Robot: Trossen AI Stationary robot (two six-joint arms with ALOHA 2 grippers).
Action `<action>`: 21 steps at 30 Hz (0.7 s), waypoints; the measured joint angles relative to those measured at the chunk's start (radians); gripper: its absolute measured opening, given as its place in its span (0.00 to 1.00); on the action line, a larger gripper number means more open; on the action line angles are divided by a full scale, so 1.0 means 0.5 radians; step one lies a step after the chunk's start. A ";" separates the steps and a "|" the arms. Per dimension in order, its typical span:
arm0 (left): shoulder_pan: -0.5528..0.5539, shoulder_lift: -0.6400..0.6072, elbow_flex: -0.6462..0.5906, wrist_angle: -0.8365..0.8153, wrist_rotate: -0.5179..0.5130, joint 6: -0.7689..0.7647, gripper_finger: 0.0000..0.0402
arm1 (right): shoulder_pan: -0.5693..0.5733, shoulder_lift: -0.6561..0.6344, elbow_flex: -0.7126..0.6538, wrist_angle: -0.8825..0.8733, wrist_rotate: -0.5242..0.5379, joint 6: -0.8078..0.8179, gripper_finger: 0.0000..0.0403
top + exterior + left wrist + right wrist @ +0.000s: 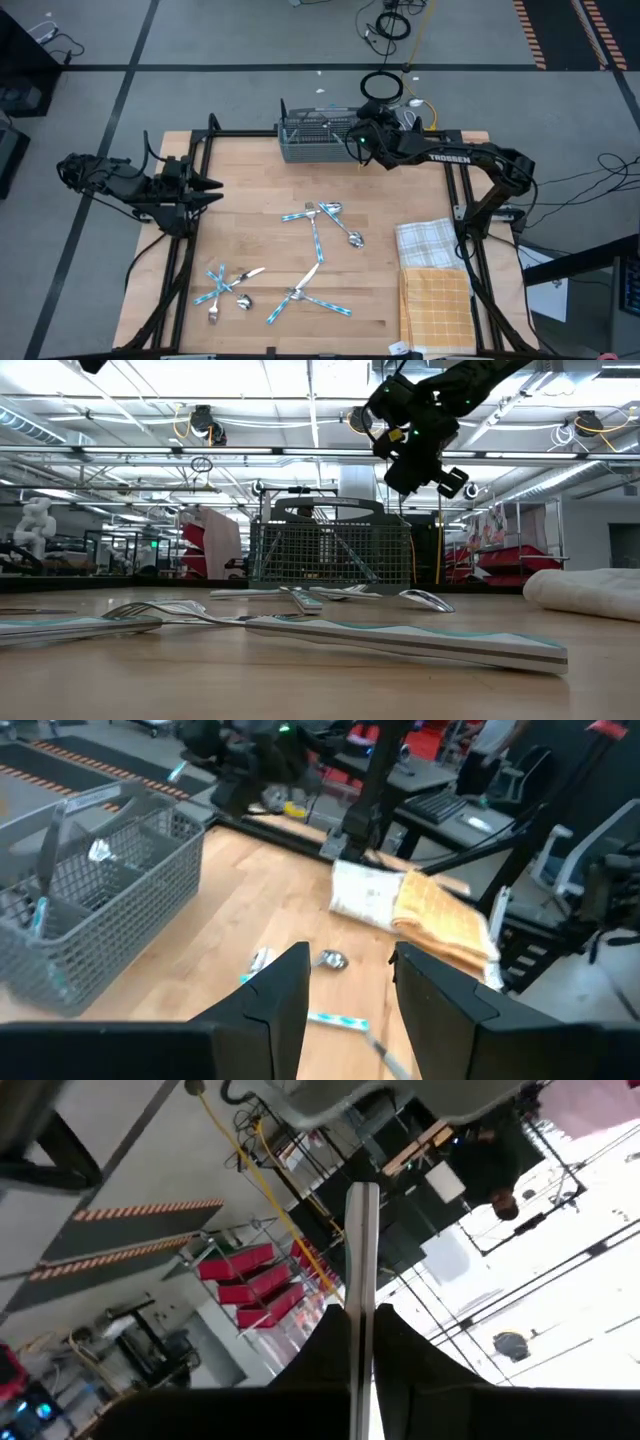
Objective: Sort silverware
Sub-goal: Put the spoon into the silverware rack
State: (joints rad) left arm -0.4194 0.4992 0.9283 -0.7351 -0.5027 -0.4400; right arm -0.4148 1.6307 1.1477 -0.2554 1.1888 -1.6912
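Observation:
Several pieces of silverware with silver heads and light blue handles lie on the wooden table, one group in the middle (322, 218) and one near the front left (232, 287), and they also show in the low view (300, 622). My right gripper (362, 142) is over the right end of the grey wire caddy (318, 140), above it in the low view (425, 468). It is shut on one slim piece of silverware (361, 1240). My left gripper (212, 190) waits open and empty at the table's left side, fingers apart in its wrist view (350, 990). My right gripper pinches the slim piece of silverware between its two fingers (335, 1342). The free end (361, 1210) sticks straight out past the fingertips, along the fingers. The piece is lifted clear, above the caddy. The fingers hide which end they are on.
The caddy (90, 890) stands at the table's far edge with some pieces in its compartments. A white checked towel (428, 240) and an orange one (435, 300) lie at the right. Black frame rails run along the table's left (185, 260) and right (470, 270).

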 joint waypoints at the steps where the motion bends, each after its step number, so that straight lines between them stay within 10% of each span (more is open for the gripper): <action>1: 0.001 0.001 0.000 -0.016 -0.010 -0.013 0.38 | 0.010 -0.014 -0.039 -0.002 -0.003 -0.005 0.00; 21: 0.001 0.002 0.000 -0.173 -0.155 -0.053 0.38 | 0.088 0.063 -0.137 -0.052 -0.337 -0.220 0.00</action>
State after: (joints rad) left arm -0.4191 0.4999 0.9283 -0.8219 -0.5804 -0.4664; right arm -0.3710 1.6621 1.0794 -0.2814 1.0203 -1.8011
